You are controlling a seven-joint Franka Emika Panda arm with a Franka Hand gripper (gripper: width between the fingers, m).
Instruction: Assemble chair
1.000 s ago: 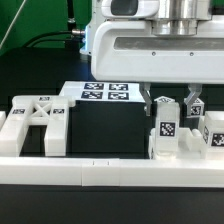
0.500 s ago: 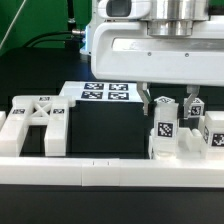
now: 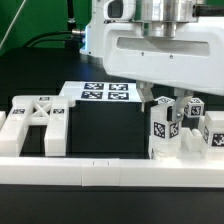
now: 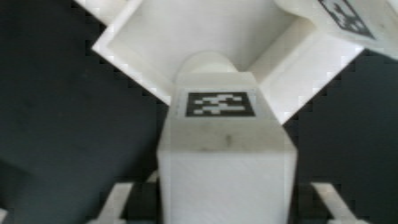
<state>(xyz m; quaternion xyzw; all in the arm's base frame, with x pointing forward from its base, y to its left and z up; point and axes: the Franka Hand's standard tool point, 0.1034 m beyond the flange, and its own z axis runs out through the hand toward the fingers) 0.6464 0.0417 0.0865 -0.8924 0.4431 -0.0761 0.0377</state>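
A blocky white chair leg (image 3: 163, 138) with a square tag stands upright at the exterior view's right, against the front rail. My gripper (image 3: 165, 103) hangs over it with a finger on each side. In the wrist view the leg (image 4: 221, 140) fills the middle, and my gripper (image 4: 222, 208) straddles it; the jaws are closed on the leg. A second tagged leg (image 3: 212, 130) stands just to the right. The X-braced panel (image 3: 35, 118) lies at the left, apart from my gripper.
The marker board (image 3: 105, 93) lies flat at the back centre. A long low white border rail (image 3: 60, 170) runs along the front. More white chair parts (image 4: 151, 45) lie beyond the leg in the wrist view.
My gripper has turned over the leg and its fingers now look closer together. The tags on the leg and the part behind it now look tilted.
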